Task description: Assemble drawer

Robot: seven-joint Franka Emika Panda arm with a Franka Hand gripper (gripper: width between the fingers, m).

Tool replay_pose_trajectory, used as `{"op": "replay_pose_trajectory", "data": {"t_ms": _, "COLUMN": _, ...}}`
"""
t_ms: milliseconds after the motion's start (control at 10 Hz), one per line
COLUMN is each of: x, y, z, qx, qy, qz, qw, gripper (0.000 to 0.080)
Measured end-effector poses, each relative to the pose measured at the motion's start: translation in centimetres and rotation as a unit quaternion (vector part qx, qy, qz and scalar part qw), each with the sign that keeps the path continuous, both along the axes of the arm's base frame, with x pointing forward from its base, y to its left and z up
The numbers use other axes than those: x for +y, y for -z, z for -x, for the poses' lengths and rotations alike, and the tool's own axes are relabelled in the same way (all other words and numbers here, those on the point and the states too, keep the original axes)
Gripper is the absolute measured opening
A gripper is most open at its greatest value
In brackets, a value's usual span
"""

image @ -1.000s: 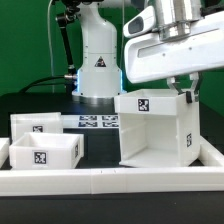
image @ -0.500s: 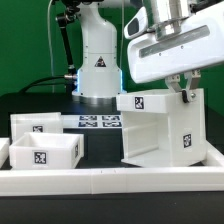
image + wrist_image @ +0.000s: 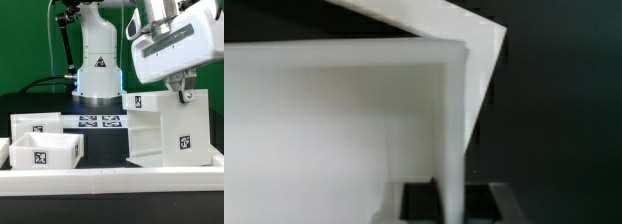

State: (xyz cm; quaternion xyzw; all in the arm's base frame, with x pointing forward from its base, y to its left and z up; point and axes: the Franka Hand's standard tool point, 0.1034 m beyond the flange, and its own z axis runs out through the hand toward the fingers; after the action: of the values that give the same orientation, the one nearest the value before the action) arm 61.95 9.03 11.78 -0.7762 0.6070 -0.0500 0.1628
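Drawer casing (image 3: 165, 135) on black table (image 3: 100, 147), claw (image 3: 183, 96) clamped on its wall; tray (image 3: 42, 155) w/ tag apart

Glossy white arm (image 3: 98, 45) built of rounded shells, with darker seams at the joints. On the base column, a black triangular warning sticker (image 3: 101, 63); low on that column, a pale blue glow (image 3: 78, 76). Black cables (image 3: 62, 35) looping beside it on the exterior view's left. Nearest the camera, a bulky grey-white wrist housing (image 3: 170, 50), smooth and soft-edged. Beneath it the claw (image 3: 183, 93), small and dark-tipped. In the wrist view, just two black finger pads (image 3: 413, 198), blurred and squarish.
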Motion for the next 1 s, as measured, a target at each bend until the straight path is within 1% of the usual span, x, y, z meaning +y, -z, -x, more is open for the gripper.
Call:
{"op": "replay_pose_trajectory", "data": {"t_ms": 100, "x": 0.0, "y": 0.2, "z": -0.6, "qx": 0.005, "qy": 0.034, "qz": -0.014, "qw": 0.999, "gripper": 0.0044}}
{"op": "replay_pose_trajectory", "data": {"t_ms": 200, "x": 0.0, "y": 0.5, "z": -1.1, "qx": 0.009, "qy": 0.058, "qz": -0.023, "qw": 0.998, "gripper": 0.0044}}
{"op": "replay_pose_trajectory", "data": {"t_ms": 400, "x": 0.6, "y": 0.8, "z": -2.0, "qx": 0.017, "qy": 0.109, "qz": -0.042, "qw": 0.993, "gripper": 0.0048}}
{"op": "replay_pose_trajectory", "data": {"t_ms": 800, "x": 0.7, "y": 0.8, "z": -2.0, "qx": 0.016, "qy": 0.099, "qz": -0.039, "qw": 0.994, "gripper": 0.0058}}
{"op": "replay_pose_trajectory", "data": {"t_ms": 900, "x": 0.7, "y": 0.8, "z": -2.0, "qx": 0.016, "qy": 0.098, "qz": -0.039, "qw": 0.994, "gripper": 0.0259}}
{"op": "replay_pose_trajectory", "data": {"t_ms": 1000, "x": 0.7, "y": 0.9, "z": -2.0, "qx": 0.015, "qy": 0.093, "qz": -0.037, "qw": 0.995, "gripper": 0.0259}}
